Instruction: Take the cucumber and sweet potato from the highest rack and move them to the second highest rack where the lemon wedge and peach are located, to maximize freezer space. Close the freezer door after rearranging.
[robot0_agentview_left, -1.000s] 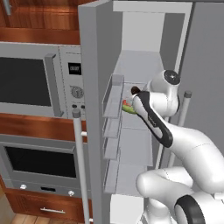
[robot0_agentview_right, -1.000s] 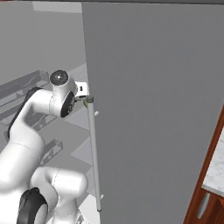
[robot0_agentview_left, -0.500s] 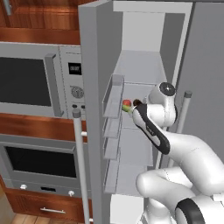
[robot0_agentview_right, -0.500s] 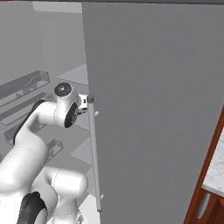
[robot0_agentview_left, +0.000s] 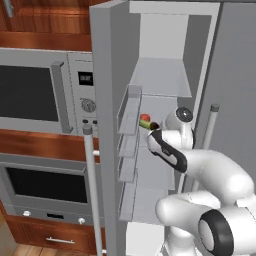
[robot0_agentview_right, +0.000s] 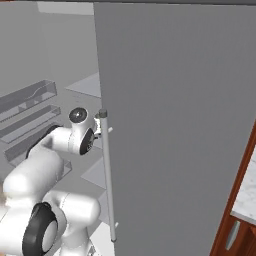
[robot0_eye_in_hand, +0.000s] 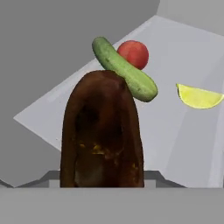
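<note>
A: Sweet potato (robot0_eye_in_hand: 103, 131): left base view, a dark lump at the arm's tip beside the peach (robot0_agentview_left: 145, 119), inside the freezer. Risk?

B: Right base view: freezer door (robot0_agentview_right: 175, 125) screens the shelf.

A: Hand view: potato fills the foreground, presumably pinched; fingers hidden, cannot tell. Cucumber (robot0_eye_in_hand: 124, 69), peach, lemon wedge (robot0_eye_in_hand: 199, 97) lie close behind on the rack (robot0_eye_in_hand: 183, 144); setting down could knock them.

Kitchen: microwave (robot0_agentview_left: 35, 92), oven (robot0_agentview_left: 45, 187), freezer (robot0_agentview_left: 165, 80).
</note>
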